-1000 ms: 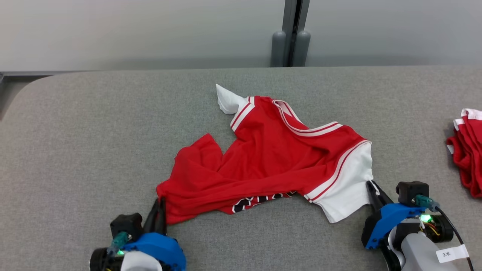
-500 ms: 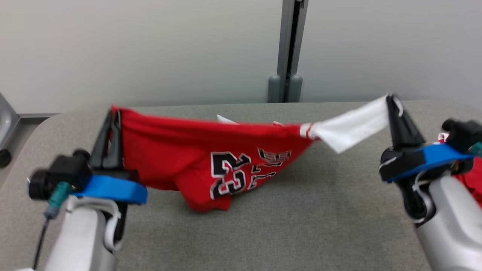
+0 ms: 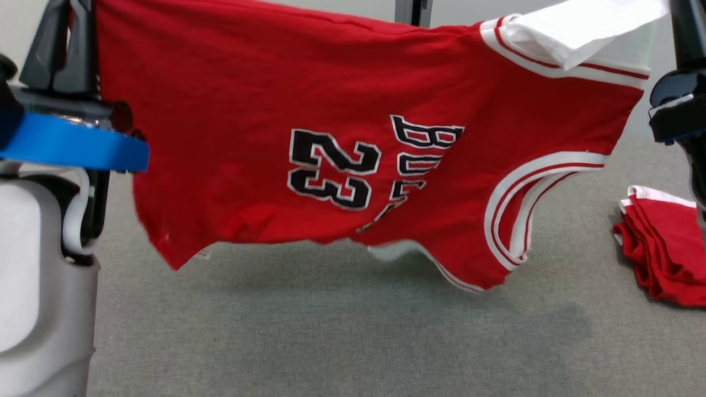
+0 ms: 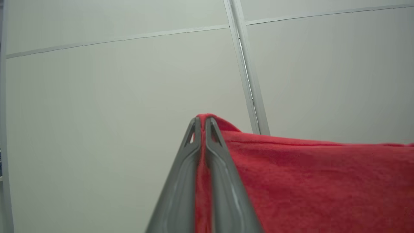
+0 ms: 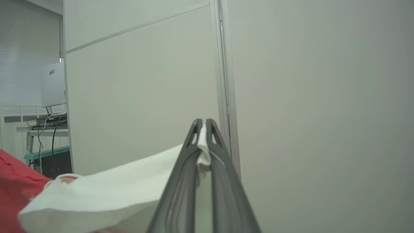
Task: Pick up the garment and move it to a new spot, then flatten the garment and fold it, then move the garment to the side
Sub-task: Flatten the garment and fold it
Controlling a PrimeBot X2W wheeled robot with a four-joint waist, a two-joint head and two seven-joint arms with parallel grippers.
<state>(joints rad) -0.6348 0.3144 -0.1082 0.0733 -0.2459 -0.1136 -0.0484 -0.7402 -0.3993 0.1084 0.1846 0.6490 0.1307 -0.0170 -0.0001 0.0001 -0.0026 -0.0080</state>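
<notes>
red 23 jersey (image 3: 231, 99) hangs over the table (image 3: 331, 342), left gripper (image 4: 202, 121) clamped on its red corner, right gripper (image 5: 202, 123) clamped on the white sleeve (image 5: 113, 191).

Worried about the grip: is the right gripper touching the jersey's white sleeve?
Touching. The right wrist view shows the white sleeve pinched between the right gripper's fingers.

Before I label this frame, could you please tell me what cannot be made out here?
Head view: the lettering beside the 23 on the jersey is creased, unreadable.
Head view: the right fingers run off the top edge.
Head view: the red pile is cut by the right edge.
</notes>
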